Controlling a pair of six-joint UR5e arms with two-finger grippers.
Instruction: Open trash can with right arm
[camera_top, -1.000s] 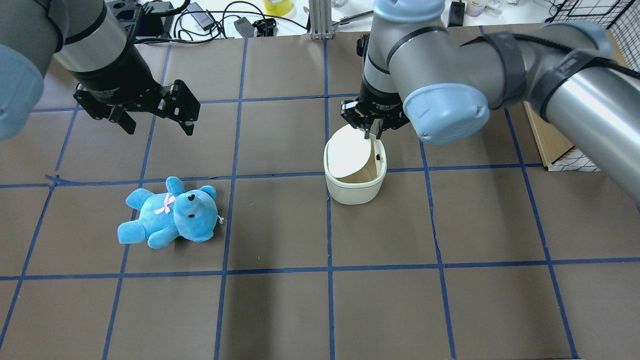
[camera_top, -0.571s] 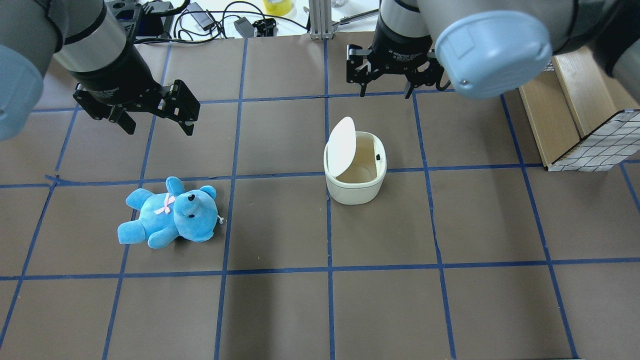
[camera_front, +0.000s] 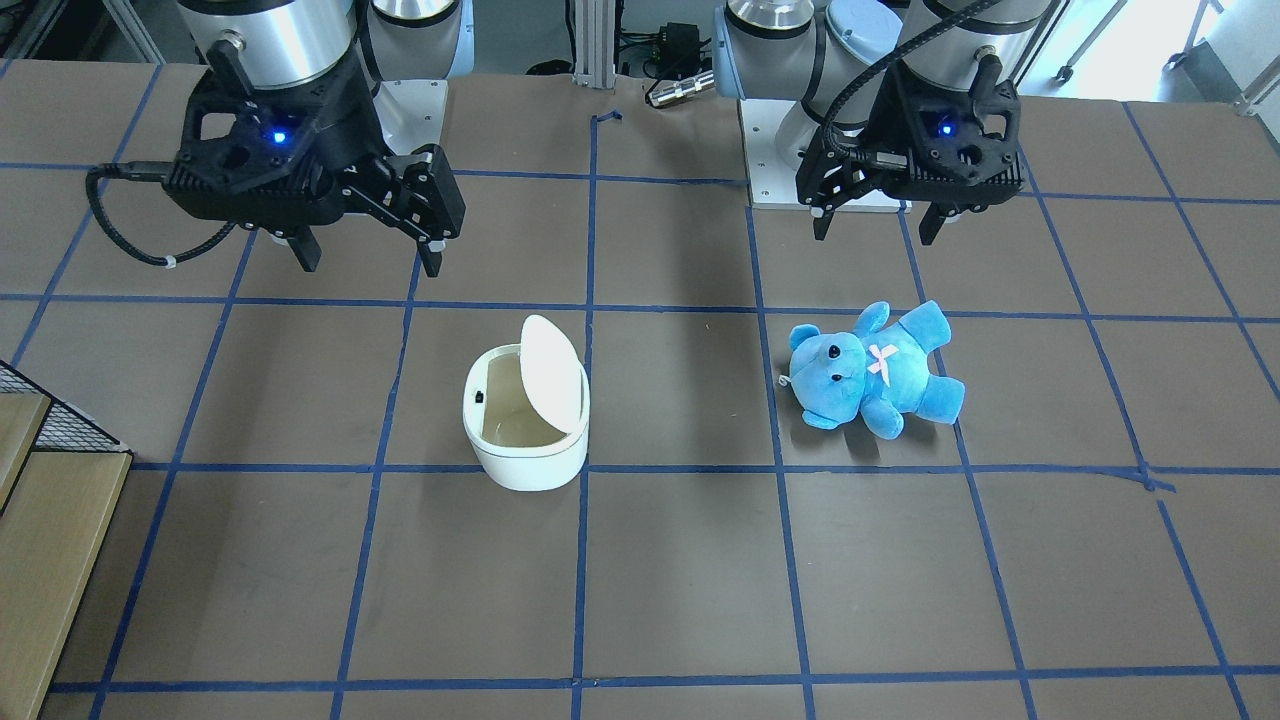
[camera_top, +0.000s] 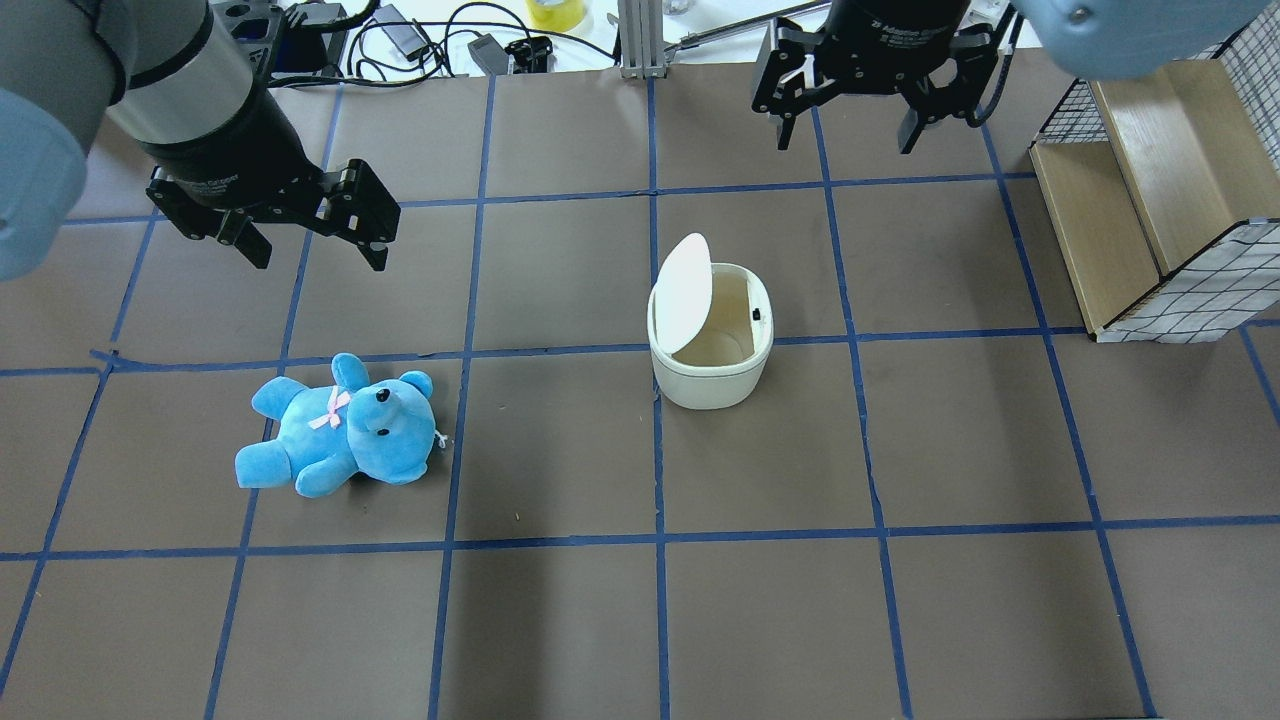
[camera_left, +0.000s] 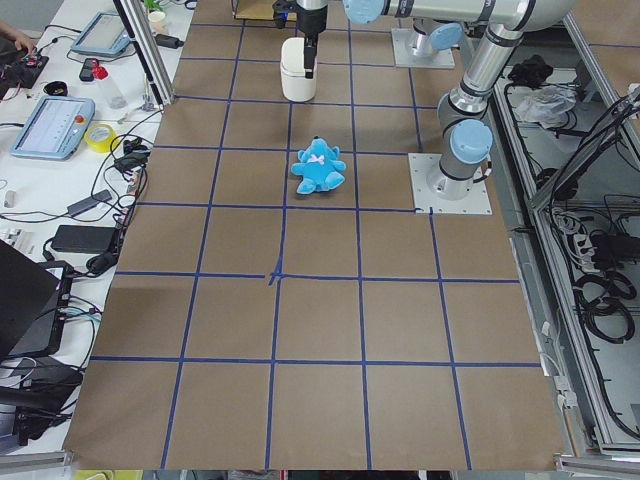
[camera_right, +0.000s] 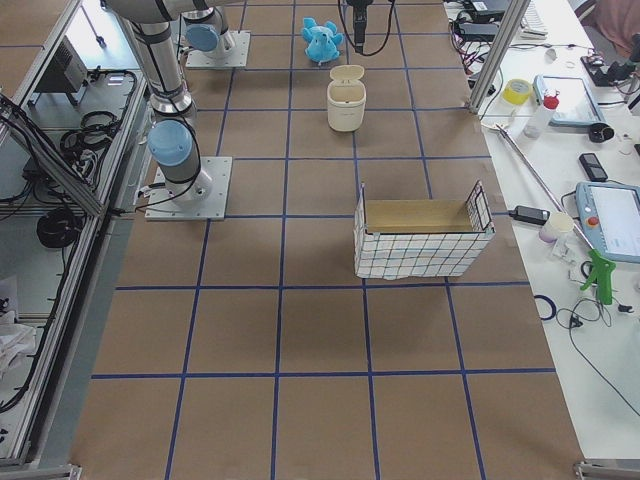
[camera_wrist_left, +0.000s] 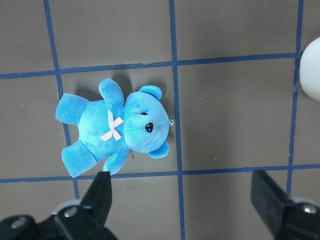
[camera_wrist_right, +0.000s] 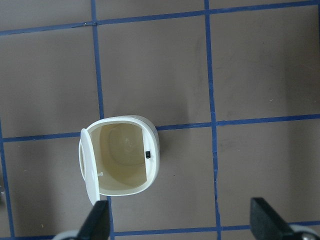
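White lettering on the right end effector (camera_top: 845, 140) is too blurred to read. That end effector hangs released and empty, well above the trash can (camera_top: 710, 360), which stands on the desk (camera_top: 560, 620) with its lid (camera_top: 685, 293) tipped upright. The left end effector (camera_top: 320, 260), likewise released, hangs over the teddy bear (camera_top: 335, 428), well apart from the trash can.

In the left wrist view the trash can (camera_wrist_left: 312, 70) is only a white sliver at the right edge, and the left gripper (camera_wrist_left: 184, 200) shows just two dark fingertips (camera_wrist_left: 100, 197) along the bottom edge; the right gripper (camera_wrist_right: 181, 220) is cut the same way in its own wrist view. From overhead the raised lid (camera_top: 685, 292) hides the can's left rim, the right arm (camera_top: 1130, 30) runs off the top edge, and the wire-sided box (camera_top: 1150, 200) is cut by the right edge. In both side views the grippers are too small to judge
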